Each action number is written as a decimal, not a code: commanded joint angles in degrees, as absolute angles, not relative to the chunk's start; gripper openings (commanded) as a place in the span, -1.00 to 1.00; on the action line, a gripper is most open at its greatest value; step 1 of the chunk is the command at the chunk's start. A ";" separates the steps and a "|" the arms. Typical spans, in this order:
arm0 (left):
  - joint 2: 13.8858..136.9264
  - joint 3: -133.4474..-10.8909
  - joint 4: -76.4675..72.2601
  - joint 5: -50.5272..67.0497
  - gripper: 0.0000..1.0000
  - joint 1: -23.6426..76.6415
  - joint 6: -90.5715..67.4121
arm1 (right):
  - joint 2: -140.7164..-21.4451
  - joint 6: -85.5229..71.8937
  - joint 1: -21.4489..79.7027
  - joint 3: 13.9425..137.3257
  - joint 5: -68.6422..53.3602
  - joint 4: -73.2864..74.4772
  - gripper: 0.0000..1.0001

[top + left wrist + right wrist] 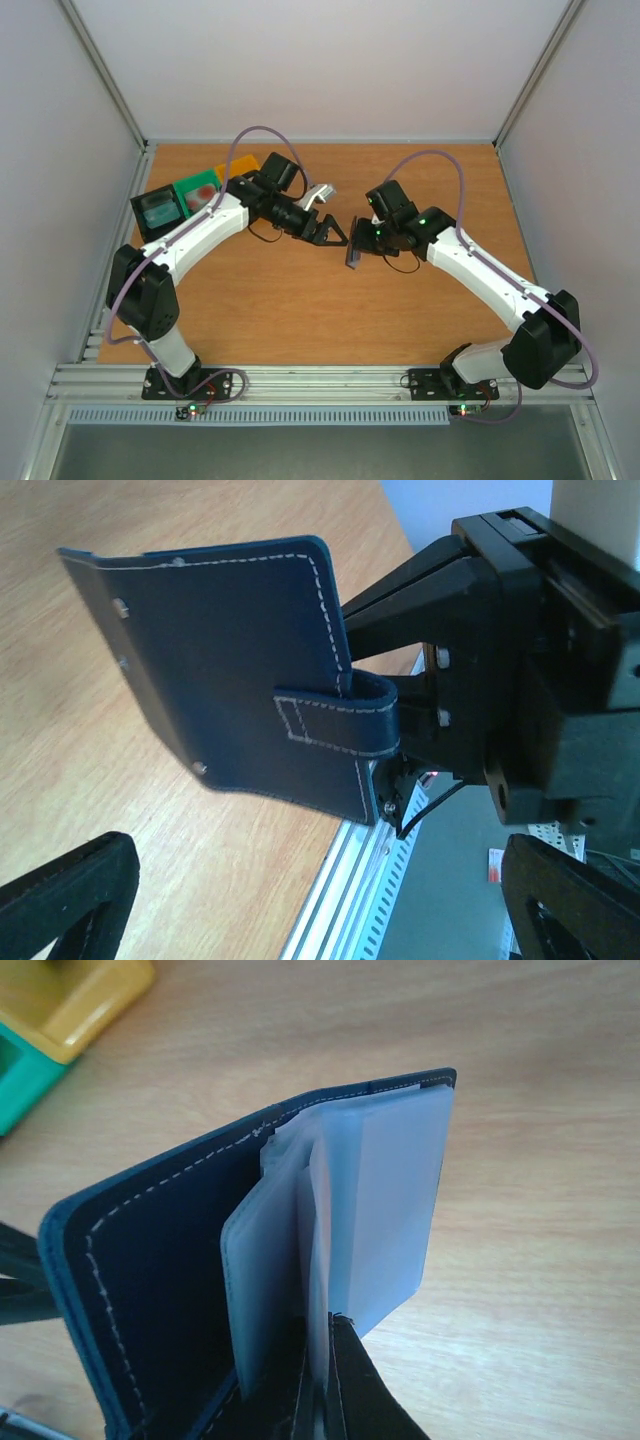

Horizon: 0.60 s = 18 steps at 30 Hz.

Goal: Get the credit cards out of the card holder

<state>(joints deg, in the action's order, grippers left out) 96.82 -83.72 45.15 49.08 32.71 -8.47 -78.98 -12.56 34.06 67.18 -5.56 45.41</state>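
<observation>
Looking over the middle of the tabletop (300,310), I see my right fingers (365,1400) pinching the navy card holder (356,252) aloft by its pale inner sleeves (390,1210). My left fingers (70,895) are spread wide just left of it.

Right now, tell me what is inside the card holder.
Inside the navy card holder, several pale frosted plastic sleeves fan out. No coloured card shows; the sleeves cover whatever sits between them, and the right pincer hides their lower ends.
</observation>
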 commanded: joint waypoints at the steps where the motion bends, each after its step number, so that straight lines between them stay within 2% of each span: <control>1: 97.48 -83.86 39.15 50.14 0.99 33.40 -9.90 | -77.62 -14.29 34.13 71.09 -8.74 41.93 -0.98; 9: 96.47 -82.64 36.49 51.53 0.99 33.62 -10.29 | -78.15 -16.13 34.14 74.15 -12.61 39.47 -0.98; 18: 97.68 -86.22 42.28 38.16 0.99 34.05 -3.73 | -78.97 -18.82 34.18 76.32 -14.64 36.98 -0.98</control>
